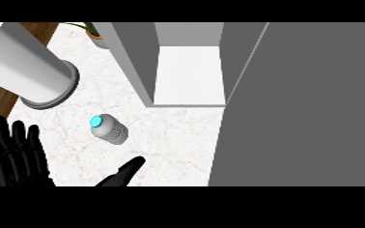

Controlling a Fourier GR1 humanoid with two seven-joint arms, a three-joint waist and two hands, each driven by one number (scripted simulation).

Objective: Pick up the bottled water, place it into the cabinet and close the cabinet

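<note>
The bottled water (pixel 109 129), a pale bottle with a cyan cap, stands upright on the marble counter (pixel 171 140), left of centre. The cabinet (pixel 189 72) stands behind it and to its right, with its white inside showing. Its grey door (pixel 299 116) is swung open and fills the right side of the view. My left hand (pixel 21 154) rests open at the lower left edge, fingers up, well left of the bottle. The thumb of my left hand (pixel 125 173) comes in from the lower edge, just below the bottle and apart from it, holding nothing.
A large grey cylinder (pixel 35 72) leans over the counter's upper left part. A potted plant (pixel 92 31) sits at the back beside the cabinet's left wall. The counter's wooden edge (pixel 8 101) runs down the left side.
</note>
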